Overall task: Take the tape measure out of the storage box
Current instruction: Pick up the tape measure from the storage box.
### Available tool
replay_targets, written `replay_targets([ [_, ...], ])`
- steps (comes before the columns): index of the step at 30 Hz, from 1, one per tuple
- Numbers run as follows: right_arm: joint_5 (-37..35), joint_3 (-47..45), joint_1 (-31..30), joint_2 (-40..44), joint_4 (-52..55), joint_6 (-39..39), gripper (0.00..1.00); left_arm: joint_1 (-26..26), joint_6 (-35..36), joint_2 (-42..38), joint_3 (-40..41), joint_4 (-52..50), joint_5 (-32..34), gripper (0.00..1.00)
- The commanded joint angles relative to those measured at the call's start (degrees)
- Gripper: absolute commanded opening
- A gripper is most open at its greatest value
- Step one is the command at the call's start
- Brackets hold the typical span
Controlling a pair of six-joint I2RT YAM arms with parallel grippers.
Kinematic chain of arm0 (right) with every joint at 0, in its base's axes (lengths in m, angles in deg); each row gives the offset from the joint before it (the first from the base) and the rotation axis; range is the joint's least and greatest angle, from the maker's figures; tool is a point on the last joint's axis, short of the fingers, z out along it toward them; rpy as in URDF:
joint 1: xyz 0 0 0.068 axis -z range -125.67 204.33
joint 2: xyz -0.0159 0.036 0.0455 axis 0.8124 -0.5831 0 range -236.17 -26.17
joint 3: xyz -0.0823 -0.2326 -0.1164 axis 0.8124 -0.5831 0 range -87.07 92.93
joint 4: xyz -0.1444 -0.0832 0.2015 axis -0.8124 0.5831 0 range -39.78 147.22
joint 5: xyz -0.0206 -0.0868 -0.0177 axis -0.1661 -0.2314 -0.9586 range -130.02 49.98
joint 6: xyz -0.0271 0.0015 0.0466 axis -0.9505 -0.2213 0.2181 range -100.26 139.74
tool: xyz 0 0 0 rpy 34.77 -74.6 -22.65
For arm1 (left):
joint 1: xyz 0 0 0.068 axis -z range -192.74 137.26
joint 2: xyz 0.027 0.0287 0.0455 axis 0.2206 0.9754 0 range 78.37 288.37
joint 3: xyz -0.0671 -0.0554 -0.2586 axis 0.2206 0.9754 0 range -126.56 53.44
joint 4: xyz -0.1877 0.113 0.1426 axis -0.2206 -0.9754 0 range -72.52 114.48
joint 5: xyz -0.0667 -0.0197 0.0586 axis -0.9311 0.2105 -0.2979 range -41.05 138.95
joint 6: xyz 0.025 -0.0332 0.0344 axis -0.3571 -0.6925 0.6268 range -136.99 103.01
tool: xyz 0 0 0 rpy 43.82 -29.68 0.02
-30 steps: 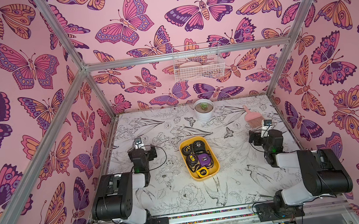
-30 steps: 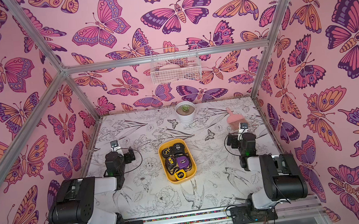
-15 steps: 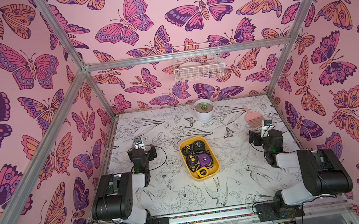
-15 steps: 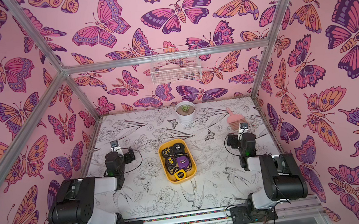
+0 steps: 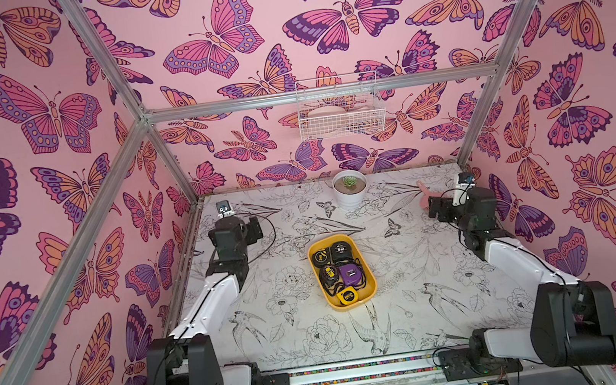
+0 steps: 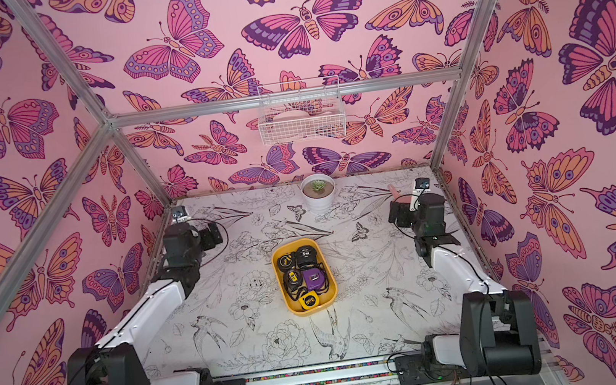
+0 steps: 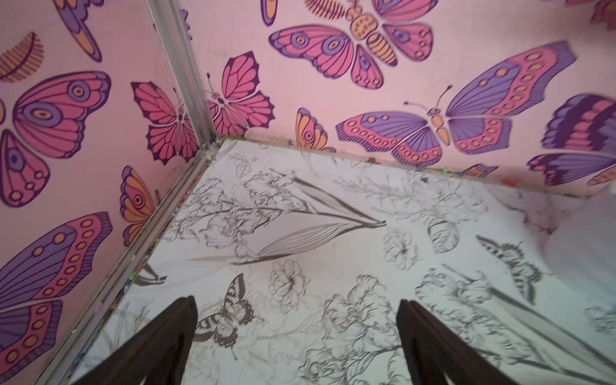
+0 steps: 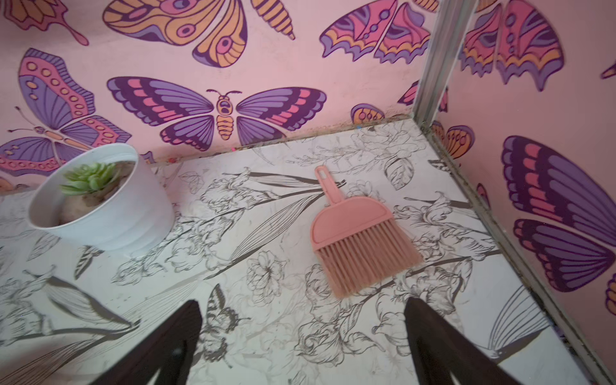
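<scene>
The storage box point(image 5: 357, 304) is a shallow yellow tray in the middle of the table, shown in both top views point(image 6: 314, 312). Several tape measures lie in it: a black one marked 5M point(image 5: 340, 249), a purple one point(image 5: 350, 274) and a yellow one point(image 5: 348, 296) among them. My left gripper point(image 7: 296, 303) is open over bare table near the back left corner. My right gripper point(image 8: 303, 305) is open near the back right corner, just short of a pink brush. Both are empty and far from the tray, which neither wrist view shows.
A white pot with a succulent point(image 5: 350, 190) stands at the back middle. The pink hand brush point(image 8: 360, 233) lies by the right wall. A white wire basket point(image 5: 340, 111) hangs on the back wall. Pink butterfly walls close in three sides.
</scene>
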Motion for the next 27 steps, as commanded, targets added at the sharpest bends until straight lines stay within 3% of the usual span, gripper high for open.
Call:
replay_targets([
  [1, 3.89, 6.57, -4.63, -1.27, 18.23, -0.44, 0.98, 1.04, -7.98, 3.11, -7.02, -23.32, -10.4, 1.0],
  [8, 11.19, 14.98, -11.21, -4.52, 29.0, 0.5, 0.95, 2.77, -17.11, 6.95, -10.81, -30.11, -17.98, 1.0],
  [12, 13.16, 22.09, -22.46, -9.77, 36.68, -2.44, 0.93, 5.12, -18.34, 9.4, -11.36, -31.94, -19.23, 1.0],
  [16, 8.95, 31.07, -33.16, -18.17, 48.39, -6.57, 0.89, 6.56, -18.76, 11.13, -11.43, -32.59, -19.11, 1.0],
  [19, 7.41, 33.38, -38.4, -21.77, 50.7, -8.34, 0.86, 7.15, -18.27, 11.93, -11.36, -33.02, -18.77, 1.0],
  [27, 4.97, 39.77, -43.91, -30.79, 53.98, -10.3, 0.82, 8.94, -16.38, 12.16, -11.89, -33.89, -18.86, 1.0],
])
